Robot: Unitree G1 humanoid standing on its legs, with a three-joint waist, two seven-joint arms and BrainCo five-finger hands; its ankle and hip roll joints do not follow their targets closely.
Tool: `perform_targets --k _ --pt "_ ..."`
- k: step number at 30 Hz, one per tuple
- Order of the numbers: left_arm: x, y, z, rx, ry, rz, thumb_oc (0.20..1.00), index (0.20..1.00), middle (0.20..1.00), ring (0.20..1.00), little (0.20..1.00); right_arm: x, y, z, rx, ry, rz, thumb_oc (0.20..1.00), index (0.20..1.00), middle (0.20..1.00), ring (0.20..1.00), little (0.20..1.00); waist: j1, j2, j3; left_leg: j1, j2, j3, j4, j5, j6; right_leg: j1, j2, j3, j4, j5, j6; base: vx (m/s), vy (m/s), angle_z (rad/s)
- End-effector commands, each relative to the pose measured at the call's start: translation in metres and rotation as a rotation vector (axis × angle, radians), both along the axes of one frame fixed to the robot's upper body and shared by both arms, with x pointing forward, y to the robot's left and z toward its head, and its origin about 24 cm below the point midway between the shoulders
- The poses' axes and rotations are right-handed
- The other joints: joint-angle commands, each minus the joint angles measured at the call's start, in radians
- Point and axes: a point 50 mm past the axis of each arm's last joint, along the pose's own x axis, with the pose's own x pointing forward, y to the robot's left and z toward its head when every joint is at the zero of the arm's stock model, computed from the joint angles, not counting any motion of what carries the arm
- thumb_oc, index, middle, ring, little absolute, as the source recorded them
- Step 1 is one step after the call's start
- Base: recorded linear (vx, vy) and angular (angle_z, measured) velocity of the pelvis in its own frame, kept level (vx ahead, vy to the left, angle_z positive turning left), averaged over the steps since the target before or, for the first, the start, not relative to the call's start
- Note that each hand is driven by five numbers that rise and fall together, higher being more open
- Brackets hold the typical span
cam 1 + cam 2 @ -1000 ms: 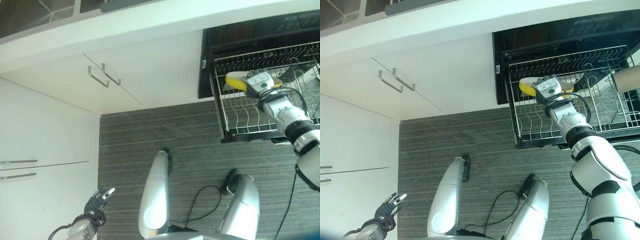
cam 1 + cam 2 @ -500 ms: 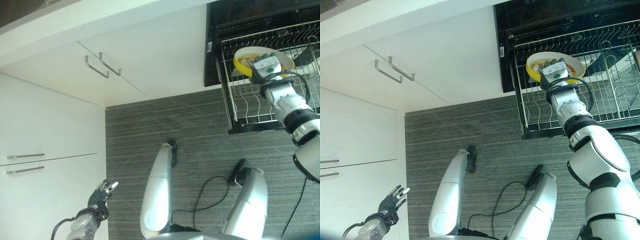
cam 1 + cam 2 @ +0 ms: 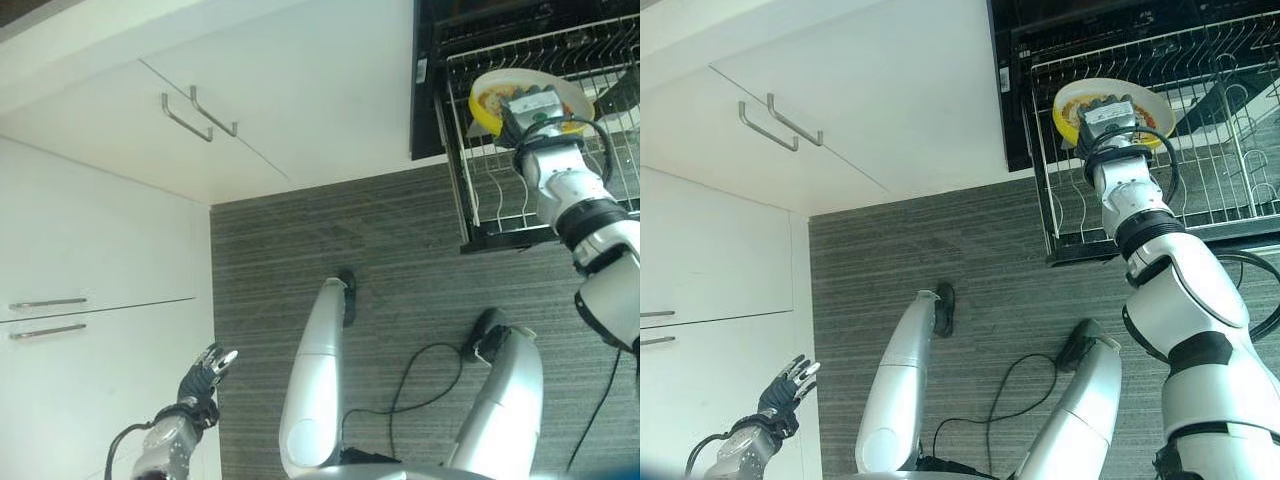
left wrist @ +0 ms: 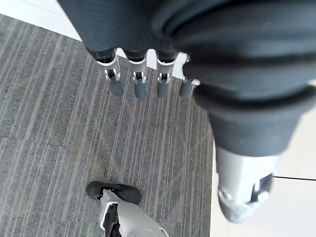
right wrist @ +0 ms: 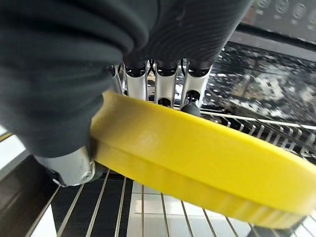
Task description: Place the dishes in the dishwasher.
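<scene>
Yellow plate (image 3: 530,98) sits pinched in my right robot hand (image 3: 1108,122), thumb under its rim and fingers over it, tilted above the wire rack (image 3: 1200,150) of the open dishwasher (image 3: 480,20). My left robot hand (image 3: 205,372) hangs with relaxed fingers over the grey floor (image 3: 400,250), beside the white cabinets (image 3: 90,270).

A smooth, matt yellow plastic plate (image 5: 207,163) sits over a shiny wire-metal rack (image 3: 1200,190); the floor (image 3: 330,240) looks rough, ribbed carpet.

Right hand (image 3: 1110,122) clamped; left hand (image 3: 205,372) slack
</scene>
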Motion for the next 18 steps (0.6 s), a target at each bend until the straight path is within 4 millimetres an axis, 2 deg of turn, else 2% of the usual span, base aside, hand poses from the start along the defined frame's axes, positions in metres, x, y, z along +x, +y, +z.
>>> perform_targets --k 1,3,4,5,6,8,10,18 --pt "-0.0070 0.0297 0.0101 0.071 0.024 0.033 1.000 1.000 1.000 1.000 1.000 -0.0165 -0.0391 -0.0837 0.355 0.423 -0.208 0.332 0.332 0.332 0.332 0.332 0.021 0.019 0.053 0.031 0.040 -0.078 -0.085 0.067 -0.034 0.001 -0.030 0.085 0.002 0.049 0.035 0.00 0.000 0.00" --pt "-0.0062 0.0314 0.0112 0.072 0.025 0.038 1.000 1.000 1.000 1.000 1.000 -0.0193 -0.0431 -0.0892 0.427 0.469 -0.244 0.470 0.470 0.470 0.470 0.470 0.020 0.021 0.054 0.029 0.042 -0.076 -0.082 0.068 -0.033 -0.004 -0.031 0.085 0.006 0.050 0.034 0.00 0.000 0.00" --pt "-0.0054 0.0320 0.0119 0.073 0.024 0.039 1.000 1.000 1.000 1.000 1.000 -0.0202 -0.0446 -0.0907 0.441 0.482 -0.257 0.595 0.595 0.595 0.595 0.595 0.019 0.022 0.054 0.027 0.041 -0.076 -0.081 0.069 -0.033 -0.007 -0.032 0.086 0.009 0.051 0.034 0.00 0.000 0.00" --pt "-0.0051 0.0326 0.0123 0.073 0.022 0.039 1.000 1.000 1.000 1.000 1.000 -0.0206 -0.0452 -0.0916 0.447 0.491 -0.262 0.686 0.686 0.686 0.686 0.686 0.019 0.022 0.054 0.027 0.041 -0.075 -0.081 0.069 -0.034 -0.008 -0.032 0.087 0.010 0.051 0.034 0.00 0.000 0.00" --pt "-0.0049 0.0330 0.0128 0.074 0.020 0.039 1.000 1.000 1.000 1.000 1.000 -0.0210 -0.0458 -0.0926 0.458 0.497 -0.262 0.918 0.918 0.918 0.918 0.918 0.019 0.023 0.054 0.027 0.042 -0.075 -0.081 0.070 -0.033 -0.008 -0.032 0.087 0.011 0.051 0.034 0.00 0.000 0.00" --pt "-0.0038 0.0325 0.0140 0.077 0.017 0.031 1.000 1.000 1.000 1.000 1.000 -0.0214 -0.0464 -0.0931 0.490 0.488 -0.255 0.925 0.925 0.925 0.925 0.925 0.020 0.023 0.054 0.024 0.041 -0.075 -0.074 0.068 -0.034 -0.011 -0.033 0.087 0.017 0.051 0.034 0.02 -0.008 0.01" --pt "-0.0041 0.0310 0.0133 0.079 0.017 0.027 1.000 1.000 1.000 1.000 1.000 -0.0211 -0.0455 -0.0934 0.496 0.487 -0.251 1.000 1.000 1.000 1.000 1.000 0.021 0.023 0.054 0.022 0.042 -0.075 -0.071 0.067 -0.034 -0.013 -0.035 0.086 0.019 0.050 0.034 0.00 0.000 0.00" --pt "-0.0095 0.0313 0.0131 0.089 0.013 0.023 1.000 1.000 1.000 1.000 1.000 -0.0201 -0.0447 -0.0891 0.583 0.427 -0.193 1.000 1.000 1.000 1.000 1.000 0.023 0.019 0.054 0.025 0.049 -0.075 -0.074 0.070 -0.035 -0.008 -0.034 0.078 0.013 0.054 0.033 0.00 -0.010 0.03"
